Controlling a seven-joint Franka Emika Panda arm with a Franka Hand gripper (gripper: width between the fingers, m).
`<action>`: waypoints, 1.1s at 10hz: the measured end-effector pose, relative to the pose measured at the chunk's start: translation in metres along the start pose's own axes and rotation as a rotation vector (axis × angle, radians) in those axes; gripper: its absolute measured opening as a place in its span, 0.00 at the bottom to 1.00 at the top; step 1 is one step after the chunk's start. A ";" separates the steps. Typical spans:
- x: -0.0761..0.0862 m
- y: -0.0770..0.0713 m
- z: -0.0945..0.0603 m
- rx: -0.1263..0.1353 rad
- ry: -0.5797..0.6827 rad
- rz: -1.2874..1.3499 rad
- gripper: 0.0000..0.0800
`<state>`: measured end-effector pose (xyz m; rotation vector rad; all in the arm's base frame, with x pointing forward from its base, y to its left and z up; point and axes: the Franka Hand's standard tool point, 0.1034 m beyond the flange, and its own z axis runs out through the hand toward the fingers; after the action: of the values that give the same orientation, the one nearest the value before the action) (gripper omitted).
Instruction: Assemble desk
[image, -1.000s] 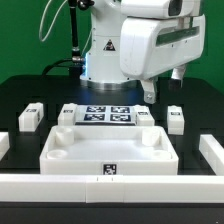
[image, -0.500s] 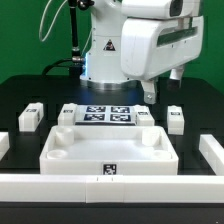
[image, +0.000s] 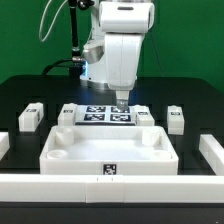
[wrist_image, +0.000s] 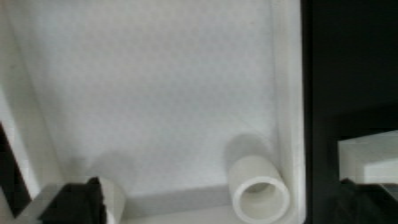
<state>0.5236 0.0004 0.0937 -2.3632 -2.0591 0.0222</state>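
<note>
The white desk tabletop (image: 110, 152) lies rim up at the table's middle front, with round sockets in its corners. Several white tagged legs lie behind it: two toward the exterior view's left (image: 31, 117) (image: 68, 113) and two toward its right (image: 146, 117) (image: 176, 119). My gripper (image: 122, 101) hangs above the tabletop's far edge, pointing down, open and empty. The wrist view looks down into the tabletop (wrist_image: 160, 100) and shows a round corner socket (wrist_image: 263, 190) just below the jaws.
The marker board (image: 100, 115) lies behind the tabletop, partly under the arm. Long white border rails run along the front (image: 110, 184), the exterior view's left (image: 3, 146) and its right (image: 212, 150). The robot base stands at the back.
The arm has swung from the exterior view's right to the centre and turned its wrist. The gripper now hangs over the tabletop's far edge. No part has moved.
</note>
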 end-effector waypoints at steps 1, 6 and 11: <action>0.000 0.000 0.000 0.000 0.000 0.001 0.81; -0.030 -0.021 0.046 -0.051 0.020 -0.075 0.81; -0.034 -0.033 0.081 -0.022 0.030 -0.060 0.81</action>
<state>0.4850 -0.0286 0.0133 -2.2972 -2.1263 -0.0365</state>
